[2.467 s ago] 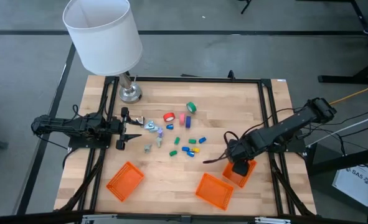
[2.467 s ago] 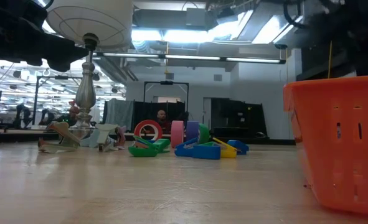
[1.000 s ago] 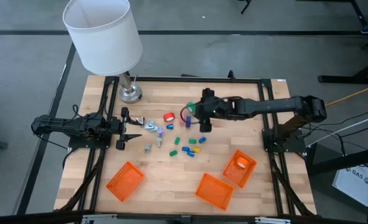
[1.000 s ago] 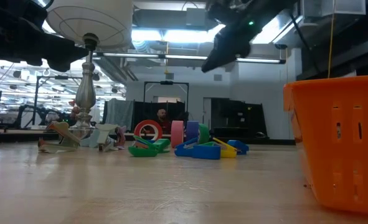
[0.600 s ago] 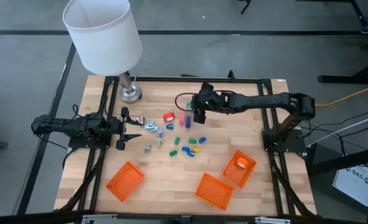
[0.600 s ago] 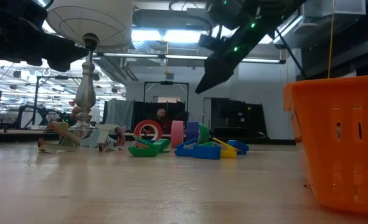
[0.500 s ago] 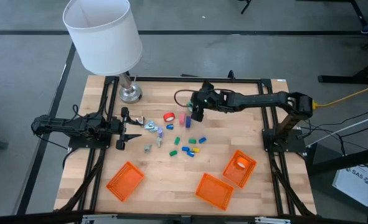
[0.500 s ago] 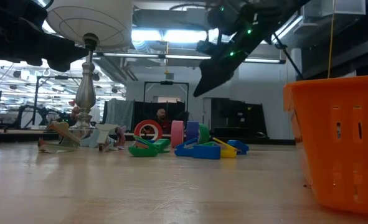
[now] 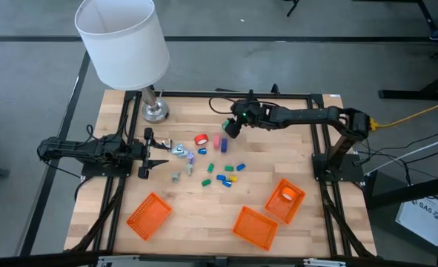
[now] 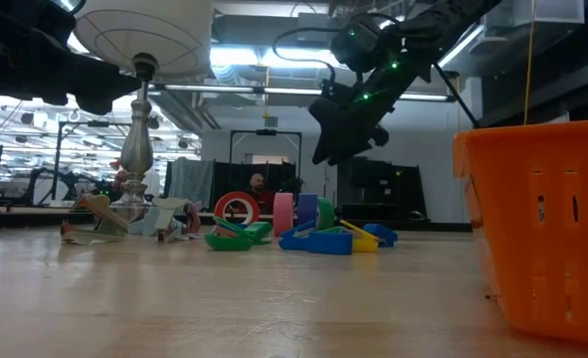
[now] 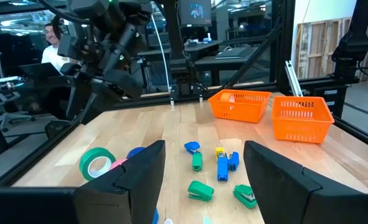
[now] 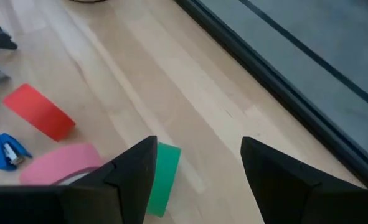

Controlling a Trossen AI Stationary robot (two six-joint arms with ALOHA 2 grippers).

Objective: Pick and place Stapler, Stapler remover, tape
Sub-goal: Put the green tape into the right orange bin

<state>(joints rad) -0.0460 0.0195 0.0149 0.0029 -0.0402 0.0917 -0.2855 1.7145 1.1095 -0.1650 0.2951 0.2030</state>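
Note:
Four tape rolls stand on edge at the table's far middle: red (image 9: pixel 201 139), pink (image 9: pixel 218 141), blue and green (image 12: pixel 162 177). My right gripper (image 9: pixel 228 131) hovers open just above the green roll, slanting down from the right; the roll lies by one fingertip (image 12: pixel 134 168), untouched. Small blue, green and yellow staplers (image 9: pixel 224 174) lie scattered nearer the middle. Pale claw-shaped staple removers (image 9: pixel 181 153) lie left of them. My left gripper (image 9: pixel 161 152) waits open and level at the left, facing the removers.
Three orange baskets stand along the near side (image 9: pixel 148 215) (image 9: pixel 254 226) (image 9: pixel 285 199); the right one holds an orange roll. A lamp with a white shade (image 9: pixel 122 41) stands on its base (image 9: pixel 156 111) at the far left corner. Bare wood lies right of the staplers.
My right gripper has swung from above the staplers toward the table's far edge and a little left, and rolled about its own axis. It now hangs over the green tape roll, still open. Nothing on the table has moved.

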